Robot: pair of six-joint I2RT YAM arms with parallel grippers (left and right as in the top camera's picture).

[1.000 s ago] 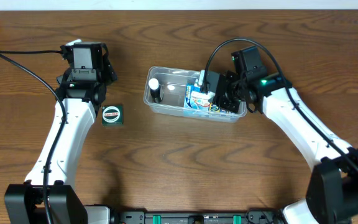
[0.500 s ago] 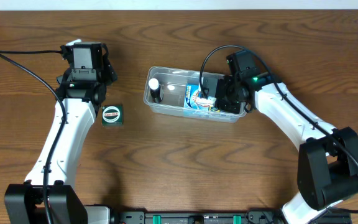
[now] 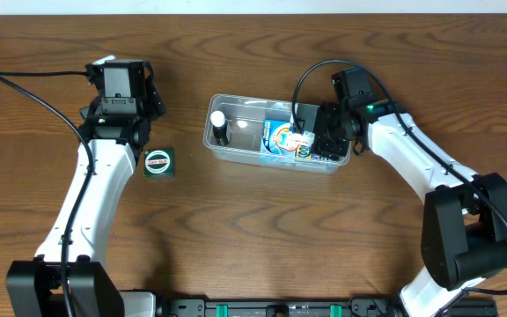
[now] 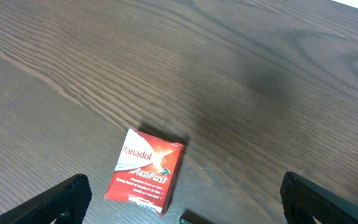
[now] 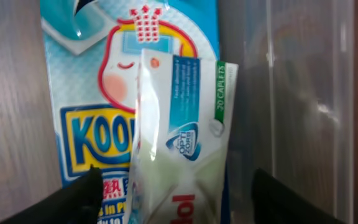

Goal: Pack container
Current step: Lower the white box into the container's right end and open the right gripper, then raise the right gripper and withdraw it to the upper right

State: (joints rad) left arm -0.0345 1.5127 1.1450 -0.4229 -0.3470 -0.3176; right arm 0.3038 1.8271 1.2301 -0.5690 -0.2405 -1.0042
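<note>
The clear plastic container (image 3: pixel 236 148) lies mid-table. It holds a small white-capped dark bottle (image 3: pixel 219 126), a blue Kool pack (image 3: pixel 277 134) and a white-and-green medicine box (image 3: pixel 301 141). In the right wrist view the white box (image 5: pixel 182 143) lies on the blue pack (image 5: pixel 92 106). My right gripper (image 3: pixel 317 141) is inside the container's right end, and its open fingers (image 5: pixel 176 199) stand either side of the white box with gaps. My left gripper (image 3: pixel 121 110) is open and empty (image 4: pixel 185 199) above a red Panadol box (image 4: pixel 145 170) on the table.
A dark green square box with a round label (image 3: pixel 158 163) lies on the table left of the container, beside my left arm. The red Panadol box is hidden under the left arm in the overhead view. The container's clear wall (image 5: pixel 303 93) stands right of the white box.
My right gripper has drawn slightly right inside the container, and the white box now rests flat on the blue pack. The left arm has not moved.
</note>
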